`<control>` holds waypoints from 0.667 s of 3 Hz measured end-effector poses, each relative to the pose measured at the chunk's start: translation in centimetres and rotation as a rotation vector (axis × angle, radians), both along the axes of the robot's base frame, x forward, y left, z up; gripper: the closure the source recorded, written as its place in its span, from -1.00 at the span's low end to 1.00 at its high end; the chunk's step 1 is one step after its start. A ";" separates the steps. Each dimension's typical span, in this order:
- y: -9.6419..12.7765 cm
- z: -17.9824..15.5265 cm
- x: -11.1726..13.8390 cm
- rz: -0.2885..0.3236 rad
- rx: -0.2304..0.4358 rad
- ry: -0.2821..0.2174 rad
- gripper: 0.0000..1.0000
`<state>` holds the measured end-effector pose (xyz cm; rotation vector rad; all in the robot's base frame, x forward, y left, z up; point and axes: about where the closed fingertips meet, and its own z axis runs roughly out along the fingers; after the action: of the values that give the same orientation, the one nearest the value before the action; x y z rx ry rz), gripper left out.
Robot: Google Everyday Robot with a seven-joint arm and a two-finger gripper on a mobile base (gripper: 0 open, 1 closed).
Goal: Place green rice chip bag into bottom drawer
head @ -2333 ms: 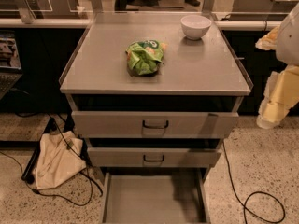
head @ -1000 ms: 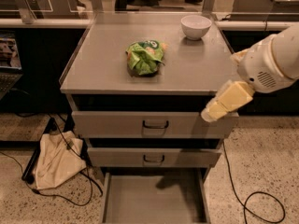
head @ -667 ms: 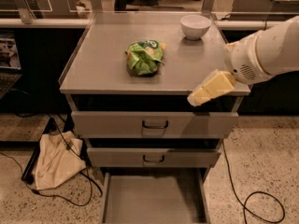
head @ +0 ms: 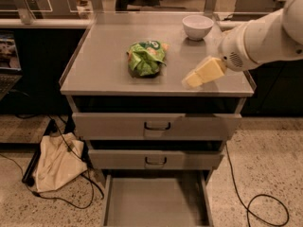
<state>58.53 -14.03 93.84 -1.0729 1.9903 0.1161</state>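
Tool (head: 201, 74) near bag (head: 146, 58), bottom drawer (head: 156, 201) open

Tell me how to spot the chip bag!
Look at the grey cabinet in the middle; on its flat top, near the centre, lies the green rice chip bag. The white bowl sits behind it to the right, and the gripper hovers right of it. It is the only crumpled, bright green thing there.

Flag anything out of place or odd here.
A beige cloth lies slumped on the floor left of the cabinet, cables across it. Otherwise tidy: green rice chip bag unspilled on top, pincer hovering to its right.
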 end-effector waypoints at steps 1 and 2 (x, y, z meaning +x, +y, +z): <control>-1.0 -0.4 -0.8 -0.062 0.005 0.002 -1.00; -1.1 -2.6 0.6 -0.134 0.058 0.013 -1.00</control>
<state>59.10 -15.12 91.22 -0.9011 2.0520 0.1087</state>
